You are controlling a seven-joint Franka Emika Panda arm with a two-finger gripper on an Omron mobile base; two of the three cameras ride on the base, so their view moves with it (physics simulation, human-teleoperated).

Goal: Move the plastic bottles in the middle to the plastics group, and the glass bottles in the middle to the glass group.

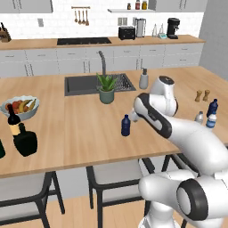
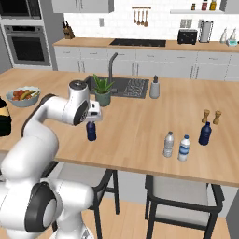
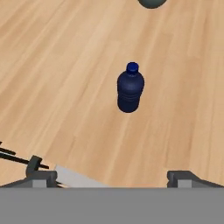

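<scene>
While the gripper [image 3: 113, 177] is hovering with its fingers spread wide and holding nothing, the navy bottle [image 3: 130, 89] is standing upright on the wooden surface [image 3: 52, 78] just ahead of it, centred between the fingertips, its long axis vertical.

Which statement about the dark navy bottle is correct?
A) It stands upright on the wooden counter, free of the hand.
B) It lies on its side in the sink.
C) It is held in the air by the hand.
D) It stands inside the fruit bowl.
A: the dark navy bottle stands upright on the wooden counter, ahead of the hand, whose fingertips are apart and touch nothing.
</scene>
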